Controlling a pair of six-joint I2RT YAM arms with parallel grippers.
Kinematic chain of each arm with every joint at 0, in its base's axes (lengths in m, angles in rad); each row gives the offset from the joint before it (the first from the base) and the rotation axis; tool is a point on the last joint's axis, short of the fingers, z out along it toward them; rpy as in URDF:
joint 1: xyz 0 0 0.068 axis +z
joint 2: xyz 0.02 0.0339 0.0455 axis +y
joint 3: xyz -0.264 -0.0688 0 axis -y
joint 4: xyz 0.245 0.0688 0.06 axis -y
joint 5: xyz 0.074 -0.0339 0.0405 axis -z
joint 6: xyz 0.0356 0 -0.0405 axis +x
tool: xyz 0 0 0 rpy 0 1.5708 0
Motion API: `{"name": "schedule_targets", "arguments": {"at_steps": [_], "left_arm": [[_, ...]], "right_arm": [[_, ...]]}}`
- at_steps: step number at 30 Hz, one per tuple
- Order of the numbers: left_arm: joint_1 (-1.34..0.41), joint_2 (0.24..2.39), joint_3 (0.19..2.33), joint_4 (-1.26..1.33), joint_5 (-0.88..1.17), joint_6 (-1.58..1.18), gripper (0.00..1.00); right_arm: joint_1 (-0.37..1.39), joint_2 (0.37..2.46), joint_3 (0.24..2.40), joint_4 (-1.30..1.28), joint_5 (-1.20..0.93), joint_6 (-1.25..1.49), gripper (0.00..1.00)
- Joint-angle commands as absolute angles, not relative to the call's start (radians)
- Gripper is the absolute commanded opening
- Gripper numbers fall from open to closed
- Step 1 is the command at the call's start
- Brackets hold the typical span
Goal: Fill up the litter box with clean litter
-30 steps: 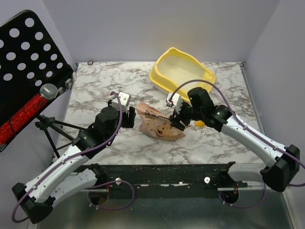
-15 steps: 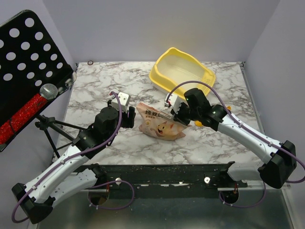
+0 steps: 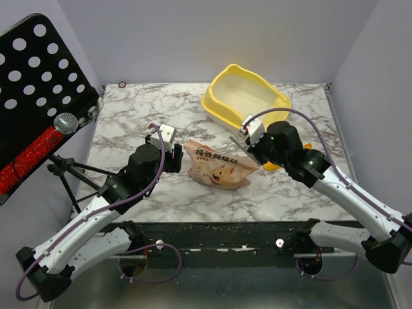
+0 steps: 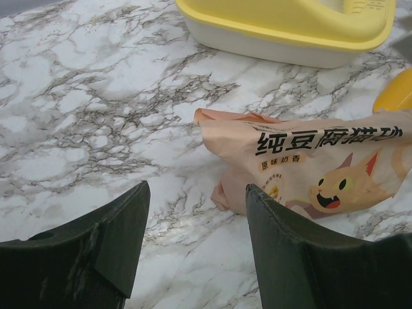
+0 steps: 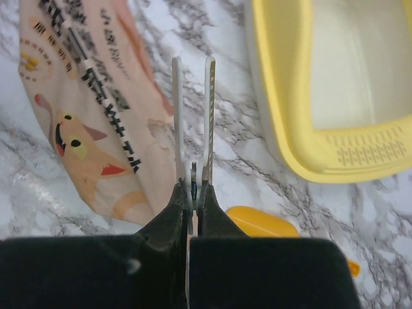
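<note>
Right gripper (image 5: 191, 61) has snapped together and shifted toward the box (image 3: 212, 106), beside the bag (image 4: 302, 164) printed "纯豆腐猫砂", "原味奶香"; left gripper (image 4: 196, 193) stands spread wide.

Large pale-yellow plastic litter box (image 3: 221, 114) (image 4: 283, 29) (image 5: 265, 64), roughly rectangular, rounded corners, raised rim, paler inside. Standing upright, turned askew, at the back of the marble table (image 3: 129, 116), just right of centre. Small grid of slots pressed into the rim at one end.

Twin white-and-black arms
Left arm (image 3: 87, 219) and right arm (image 3: 347, 192): white links, black joints, looping purple cable; left gripper (image 4: 194, 190) fingers seem black, perhaps dark grey.
</note>
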State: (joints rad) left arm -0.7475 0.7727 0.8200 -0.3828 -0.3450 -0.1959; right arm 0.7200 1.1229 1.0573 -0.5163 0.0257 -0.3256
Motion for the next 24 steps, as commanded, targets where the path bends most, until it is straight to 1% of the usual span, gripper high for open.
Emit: {"name": "schedule_targets", "arguments": {"at_steps": [1,4,6,9,11,14,18,21,24], "left_arm": [[-0.746,0.767,0.833,-0.376,-0.362,-0.21,0.69],[-0.747,0.761,0.836,-0.379,-0.362,-0.215,0.68],[-0.746,0.755,0.835,-0.379,-0.362,-0.216,0.68],[-0.746,0.747,0.833,-0.376,-0.362,-0.222,0.68],[-0.746,0.746,0.83,-0.374,-0.359,-0.222,0.68],[-0.747,0.747,0.83,-0.374,-0.356,-0.224,0.68],[-0.746,0.753,0.831,-0.376,-0.36,-0.225,0.68],[-0.746,0.755,0.828,-0.377,-0.365,-0.225,0.68],[-0.746,0.755,0.828,-0.376,-0.37,-0.225,0.68]], "right_arm": [[0.719,1.037,1.103,-0.497,0.282,-0.194,0.01],[0.701,1.031,1.109,-0.535,0.489,-0.051,0.01],[0.643,1.031,1.083,-0.564,0.563,0.073,0.01],[0.487,1.0,1.013,-0.578,0.482,0.26,0.01],[0.395,0.968,0.922,-0.542,0.433,0.359,0.01],[0.287,0.937,0.813,-0.511,0.439,0.544,0.01],[0.183,0.959,0.703,-0.508,0.402,0.728,0.01],[0.129,1.028,0.664,-0.508,0.351,0.83,0.01],[0.095,1.095,0.635,-0.509,0.345,0.914,0.01]]}}
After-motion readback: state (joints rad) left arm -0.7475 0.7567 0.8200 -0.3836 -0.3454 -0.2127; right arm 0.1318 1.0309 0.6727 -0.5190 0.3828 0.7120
